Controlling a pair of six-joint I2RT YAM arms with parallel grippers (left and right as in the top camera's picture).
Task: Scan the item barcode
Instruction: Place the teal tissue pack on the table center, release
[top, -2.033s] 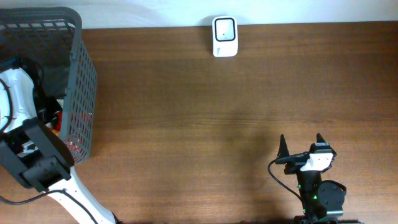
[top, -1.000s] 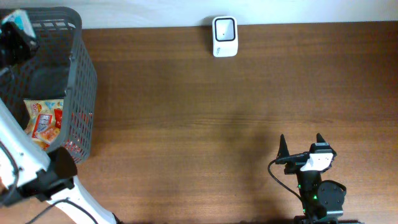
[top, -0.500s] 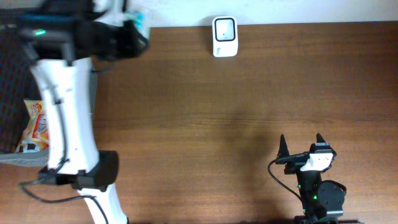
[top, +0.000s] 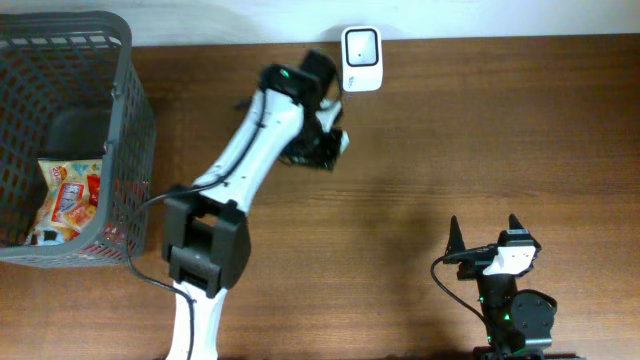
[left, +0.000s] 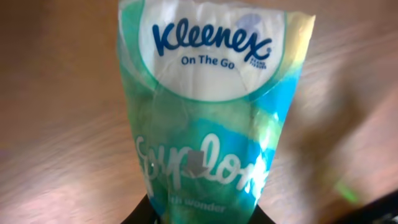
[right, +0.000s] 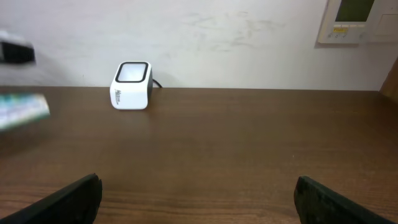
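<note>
Left gripper is clamped on the teal-and-white soft plastic Kleenex tissue pack, jaws narrowed onto its bottom end. In the wrist view the dark fingertips just show at the lower edge. The pack points away from the wrist cam with the logo face towards the lens.

The left arm is stretched across the brown wooden table. The pack is in the air near the white box-shaped barcode scanner, to the lower left of it in the overhead, not touching. In the right wrist view the pack is a blurred teal streak at the left edge, left of the scanner. Can't tell which face is towards the scanner window.

Right gripper is parked at the near right of the table, jaws spread fully, holding nothing, well apart from the scanner.

Dark grey plastic mesh basket sits at the far left, with an orange-and-red snack packet lying inside.
</note>
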